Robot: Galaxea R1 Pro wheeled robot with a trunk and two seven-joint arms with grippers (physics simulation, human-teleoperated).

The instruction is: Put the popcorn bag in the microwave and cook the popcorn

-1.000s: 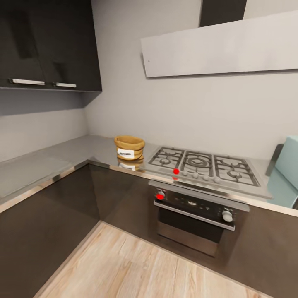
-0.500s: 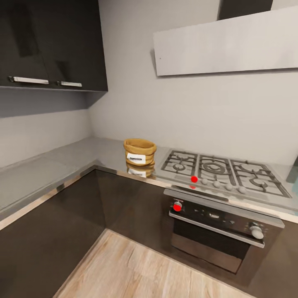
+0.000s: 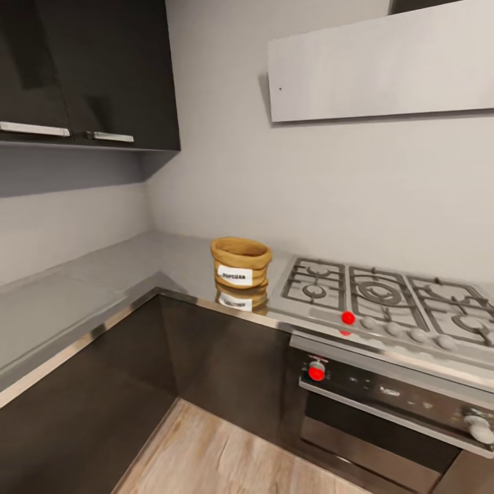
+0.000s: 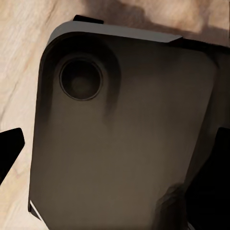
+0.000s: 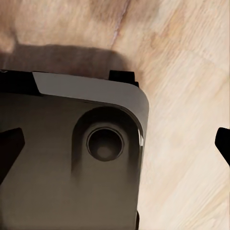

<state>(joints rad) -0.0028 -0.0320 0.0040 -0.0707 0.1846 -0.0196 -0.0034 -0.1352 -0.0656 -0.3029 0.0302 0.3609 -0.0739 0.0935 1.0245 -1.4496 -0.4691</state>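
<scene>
1. Grippers first: both wrist cams look straight down at the robot's own dark base and the wood floor around it. The left gripper has its dark fingertips way out at opposite edges of the shot, so spread wide with nothing between them. Same for the right gripper, tips far apart, nothing in them.

2. My guess on why they hang like that: the arms are parked low by the base for driving, out of the way of the cabinets. No reach is set up yet.

3. Going outward, the bag is well away from both grippers, up on the counter and ahead of them. It sits upright near the counter's front edge, label facing the robot, just beside the hob but not on the grates.

4. That's a handy spot, I'd say: open counter on the side away from the hob, so a gripper has room to come in at the rolled rim.

5. Below the hob is the oven with its knobs, which isn't the target.

6. Progress-wise this looks like the approach stage. Bag untouched, nothing grasped, and the grippers need raising to counter height before any grab.
</scene>
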